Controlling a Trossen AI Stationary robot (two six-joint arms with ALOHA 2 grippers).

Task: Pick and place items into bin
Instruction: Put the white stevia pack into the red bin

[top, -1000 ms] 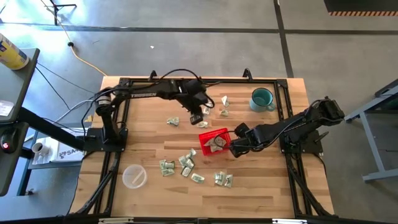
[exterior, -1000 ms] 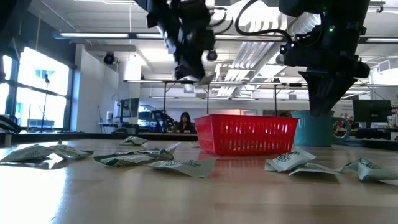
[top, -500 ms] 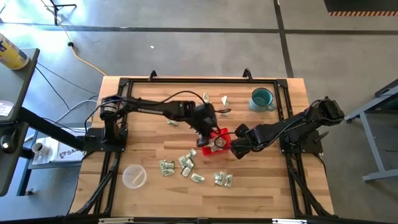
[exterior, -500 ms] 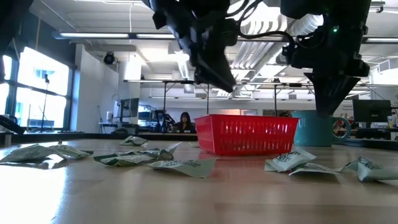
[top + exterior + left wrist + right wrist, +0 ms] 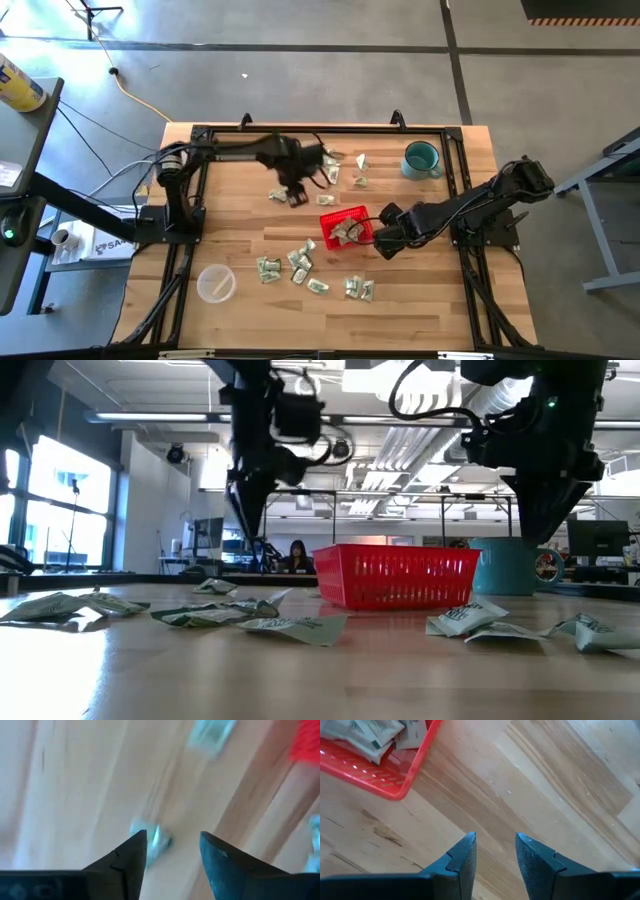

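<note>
My left gripper hangs above the table, fingers apart with nothing between them, over a packet lying left of the bin. My right gripper sits just off the bin's right edge, jaws parted over bare wood and holding nothing.

The bin lies near the table's middle with a few packets inside; I cannot count them exactly. Bare wood opens to its right and toward the far left corner. The near side is crowded: a cluster of about five packets lies in front of the bin, and two more nearer the front edge. Beyond the bin, five or six packets lie toward the back rail.

One mug stands at the back right corner, well apart from the bin. One cup stands near the front left edge.
</note>
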